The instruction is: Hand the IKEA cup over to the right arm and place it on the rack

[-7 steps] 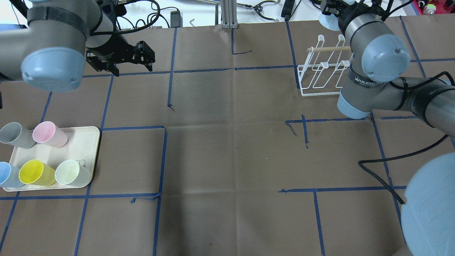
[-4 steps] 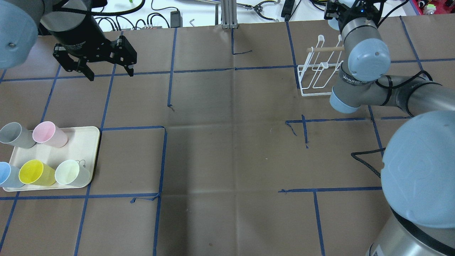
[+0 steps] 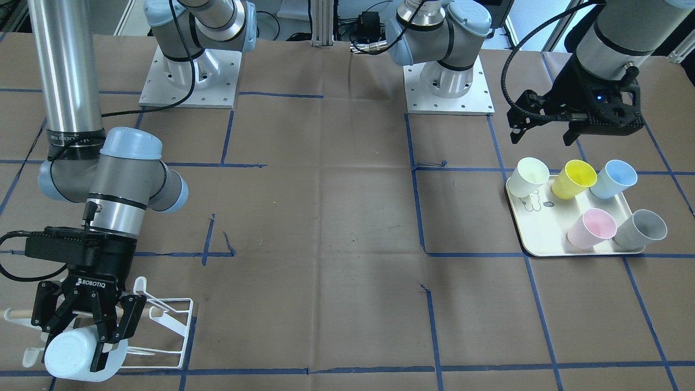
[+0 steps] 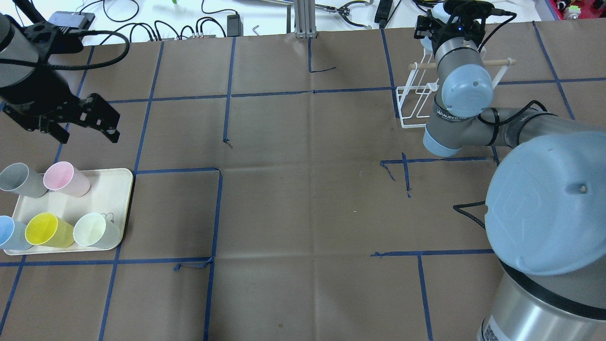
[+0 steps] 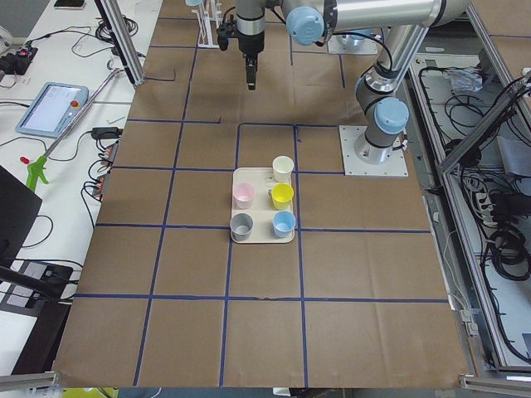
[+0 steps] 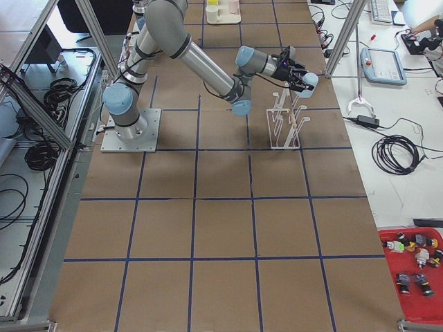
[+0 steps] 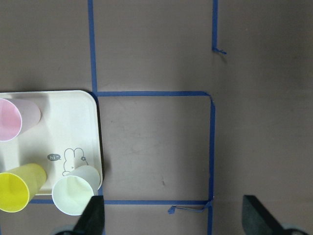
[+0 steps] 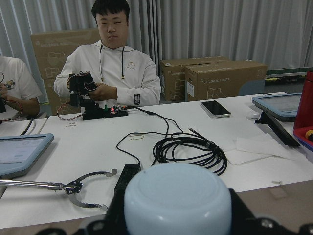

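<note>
Your left gripper (image 4: 87, 135), jaws apart, now hangs nearer the tray (image 4: 113, 199); your right gripper (image 3: 81, 347) clamps the blue cup (image 3: 68, 358) at the rack (image 3: 174, 326).

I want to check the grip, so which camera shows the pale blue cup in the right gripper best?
The exterior front-facing view: the pale blue cup shows nearly whole in the right gripper, at the rack. The right wrist view shows only its base, exterior right shows it tiny, and overhead mostly hides it.
</note>
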Robot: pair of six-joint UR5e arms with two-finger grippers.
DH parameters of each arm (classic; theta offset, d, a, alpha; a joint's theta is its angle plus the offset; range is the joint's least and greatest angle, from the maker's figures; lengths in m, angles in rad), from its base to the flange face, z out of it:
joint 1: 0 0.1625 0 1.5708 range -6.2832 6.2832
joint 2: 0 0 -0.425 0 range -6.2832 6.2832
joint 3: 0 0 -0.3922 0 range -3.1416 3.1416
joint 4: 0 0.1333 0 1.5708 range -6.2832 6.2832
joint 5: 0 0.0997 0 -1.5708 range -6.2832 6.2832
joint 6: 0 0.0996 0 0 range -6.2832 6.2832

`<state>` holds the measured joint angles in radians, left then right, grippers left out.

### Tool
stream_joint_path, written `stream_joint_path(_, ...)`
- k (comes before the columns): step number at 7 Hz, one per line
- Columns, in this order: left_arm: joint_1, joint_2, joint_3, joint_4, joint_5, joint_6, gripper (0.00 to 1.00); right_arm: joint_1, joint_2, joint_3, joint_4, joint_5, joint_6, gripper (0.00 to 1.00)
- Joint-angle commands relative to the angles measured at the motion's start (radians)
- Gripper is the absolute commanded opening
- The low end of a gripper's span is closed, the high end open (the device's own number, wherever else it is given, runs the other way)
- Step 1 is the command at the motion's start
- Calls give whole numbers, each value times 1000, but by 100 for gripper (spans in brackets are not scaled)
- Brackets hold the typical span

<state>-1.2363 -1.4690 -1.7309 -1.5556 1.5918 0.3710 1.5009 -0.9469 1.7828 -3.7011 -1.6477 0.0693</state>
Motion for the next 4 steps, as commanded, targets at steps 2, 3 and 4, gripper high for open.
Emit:
stream_joint_path(2,232,102,-218,90,-3,260,99,7,22,7,-25,-1,1,19)
stream_joint_path(3,253,105,-254,126,-7,270,99,15,22,18,-25,-3,1,21)
stream_joint_path(4,253,101,-306,194,-9,270,99,18,22,35,-25,-3,1,26)
